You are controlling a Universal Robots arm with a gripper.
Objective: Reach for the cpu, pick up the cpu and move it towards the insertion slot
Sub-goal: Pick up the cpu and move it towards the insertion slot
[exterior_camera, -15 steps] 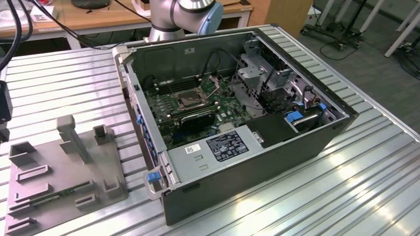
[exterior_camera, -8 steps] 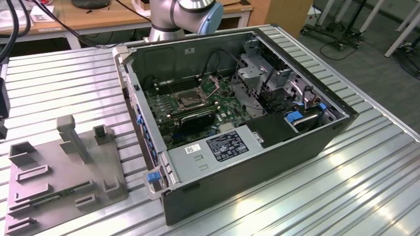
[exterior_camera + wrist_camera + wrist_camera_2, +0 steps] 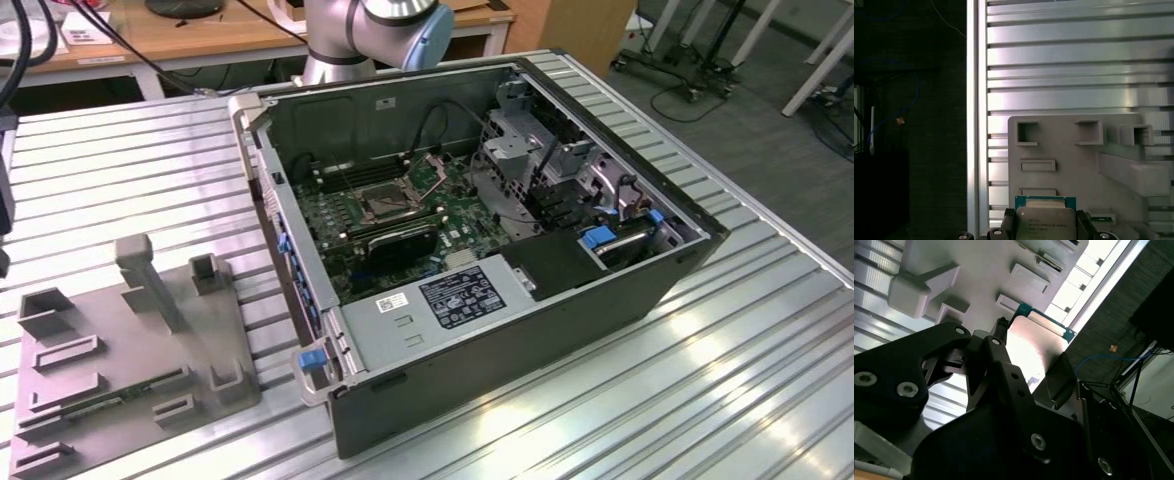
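In both wrist views my gripper is shut on the cpu, a flat square chip with a silvery top and a green rim. A black finger sits against each of two opposite edges. In the second wrist view the cpu hangs in the gripper above the gray plastic tray, apart from it. The insertion slot, a metal-framed socket with a dark centre, lies on the green board inside the open computer case.
The gray tray lies on the ribbed metal table at the exterior view's left, with upright posts and a thin green memory stick. The arm's base stands behind the case. The table edge runs beside the tray.
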